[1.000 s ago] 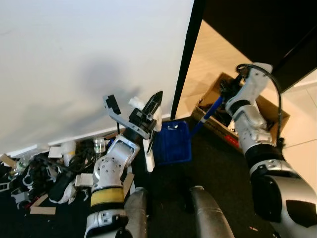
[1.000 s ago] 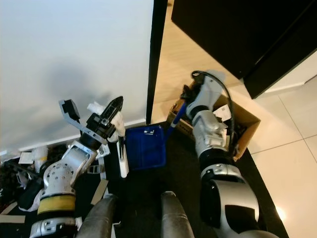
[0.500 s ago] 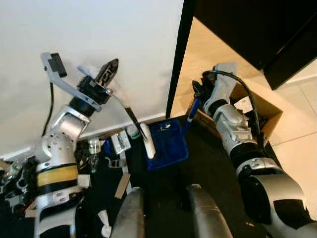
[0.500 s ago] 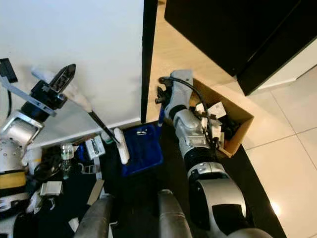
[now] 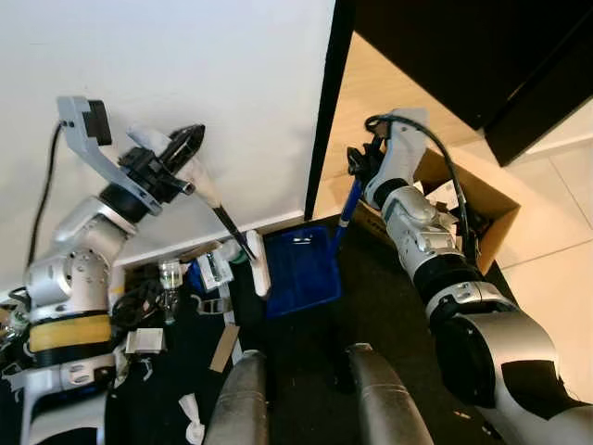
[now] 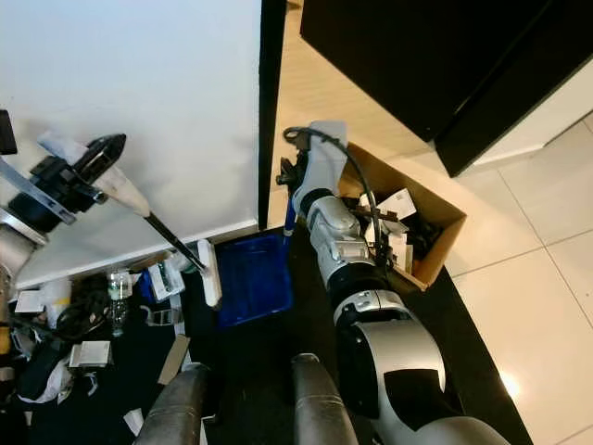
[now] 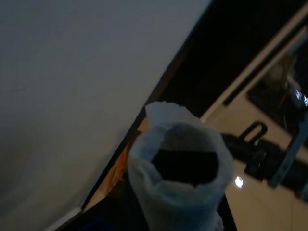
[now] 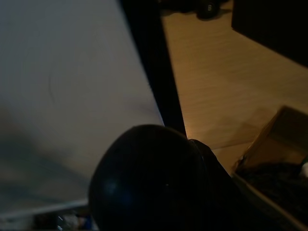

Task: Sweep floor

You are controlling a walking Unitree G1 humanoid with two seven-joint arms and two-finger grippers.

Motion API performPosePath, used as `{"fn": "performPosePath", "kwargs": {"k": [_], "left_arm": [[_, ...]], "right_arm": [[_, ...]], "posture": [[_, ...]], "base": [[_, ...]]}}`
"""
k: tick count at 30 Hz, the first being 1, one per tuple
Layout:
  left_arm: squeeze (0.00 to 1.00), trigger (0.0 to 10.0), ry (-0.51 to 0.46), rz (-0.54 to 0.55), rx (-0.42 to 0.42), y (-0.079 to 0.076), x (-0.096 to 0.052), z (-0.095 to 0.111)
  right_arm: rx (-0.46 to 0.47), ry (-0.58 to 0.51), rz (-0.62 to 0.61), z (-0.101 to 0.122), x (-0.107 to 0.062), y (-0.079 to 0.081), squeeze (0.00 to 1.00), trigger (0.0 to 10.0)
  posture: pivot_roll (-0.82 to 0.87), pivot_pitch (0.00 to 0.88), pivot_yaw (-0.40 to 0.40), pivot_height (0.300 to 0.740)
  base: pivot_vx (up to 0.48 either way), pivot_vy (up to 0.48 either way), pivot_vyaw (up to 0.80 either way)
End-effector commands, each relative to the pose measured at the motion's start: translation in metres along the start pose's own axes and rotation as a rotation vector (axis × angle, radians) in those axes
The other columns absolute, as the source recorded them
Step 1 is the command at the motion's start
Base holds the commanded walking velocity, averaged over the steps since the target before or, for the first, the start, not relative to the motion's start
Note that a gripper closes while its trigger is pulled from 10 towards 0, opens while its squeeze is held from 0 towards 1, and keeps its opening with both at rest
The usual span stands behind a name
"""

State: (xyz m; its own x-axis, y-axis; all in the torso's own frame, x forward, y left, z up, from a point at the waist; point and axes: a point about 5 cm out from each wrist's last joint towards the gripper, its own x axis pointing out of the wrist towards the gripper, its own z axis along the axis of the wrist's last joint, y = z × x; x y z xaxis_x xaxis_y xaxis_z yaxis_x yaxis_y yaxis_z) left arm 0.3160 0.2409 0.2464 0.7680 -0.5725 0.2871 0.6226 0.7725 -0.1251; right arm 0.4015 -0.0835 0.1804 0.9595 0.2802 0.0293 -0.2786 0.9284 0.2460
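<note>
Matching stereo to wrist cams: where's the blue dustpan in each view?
Left eye view: blue plastic dustpan on the dark floor, lower centre, below the black door-frame edge.
Right eye view: dustpan left of centre, below the same frame edge.
Left wrist view: cannot make it out.
Right wrist view: cannot make it out.
Shared landmark: black door-frame edge.

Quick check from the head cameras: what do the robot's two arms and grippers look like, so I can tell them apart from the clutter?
Both arms are silver with rounded, segmented shells and black joints. The left arm has a yellow band around it and a grey bracket with a small black box near the wrist. A black cable loops along the right arm. The left gripper and right gripper are black.
</note>
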Motion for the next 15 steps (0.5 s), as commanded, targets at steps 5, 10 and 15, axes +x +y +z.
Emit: {"fn": "performPosePath", "kwargs": {"k": [5, 10, 15], "left_arm": [[0.00, 10.0, 0.031, -0.037, 0.051, 0.001, -0.007, 0.010], [0.00, 10.0, -0.059, 0.021, 0.050, 0.011, -0.010, 0.032], [0.00, 10.0, -0.087, 0.065, 0.125, 0.021, -0.016, 0.051]], "right_arm": [[0.220, 0.082, 0.103, -0.031, -0.005, 0.021, 0.00, 10.0], [-0.049, 0.130, 0.184, -0.043, -0.011, 0.026, 0.00, 10.0], [-0.208, 0.178, 0.211, -0.054, -0.014, 0.033, 0.00, 10.0]], "posture": [[0.12, 0.401, -0.022, 0.740], [0.11, 0.401, -0.017, 0.740], [0.12, 0.403, -0.021, 0.740]], "base": [[0.000, 0.000, 0.00], [0.000, 0.000, 0.00], [0.000, 0.000, 0.00]]}}
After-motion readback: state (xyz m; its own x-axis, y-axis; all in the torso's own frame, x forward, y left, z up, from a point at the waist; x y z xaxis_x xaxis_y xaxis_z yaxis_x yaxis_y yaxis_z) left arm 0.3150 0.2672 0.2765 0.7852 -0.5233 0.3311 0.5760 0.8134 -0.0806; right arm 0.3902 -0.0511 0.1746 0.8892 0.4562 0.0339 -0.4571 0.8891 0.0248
